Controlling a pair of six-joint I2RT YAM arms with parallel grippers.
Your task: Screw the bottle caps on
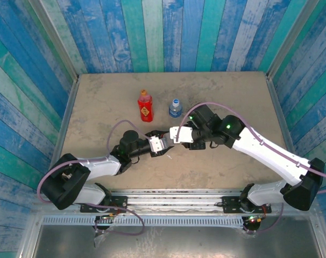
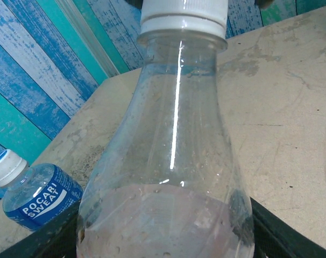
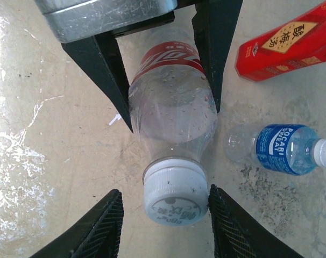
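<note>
Right wrist view, nearest first: the right end effector (image 3: 164, 189) stands partly open around the white cap (image 3: 175, 201), holding nothing. One of its fingers (image 3: 227, 226) sits almost against the cap's side and the other stands clear of it. The cap sits on the neck of the red-label bottle (image 3: 171, 86), which is held cap end up, somewhat tilted, above the worktop (image 3: 55, 161). Beyond the cap, the left end effector (image 3: 174, 119) is closed on the bottle's body, a finger pressed to each side.

Farther back in the top view, the red bottle (image 1: 145, 107) and the blue-label bottle (image 1: 175, 110) stand upright on the worktop, near each other, each with a cap on.

Risks, as I judge them: the right fingers are off centre, so closing would shove the neck sideways before both bite. The thin clear wall may flex or turn in the left grip as torque comes on, so the cap would spin the bottle instead of tightening. A cap started askew would cross-thread and jam. A slip could knock the two standing bottles.
</note>
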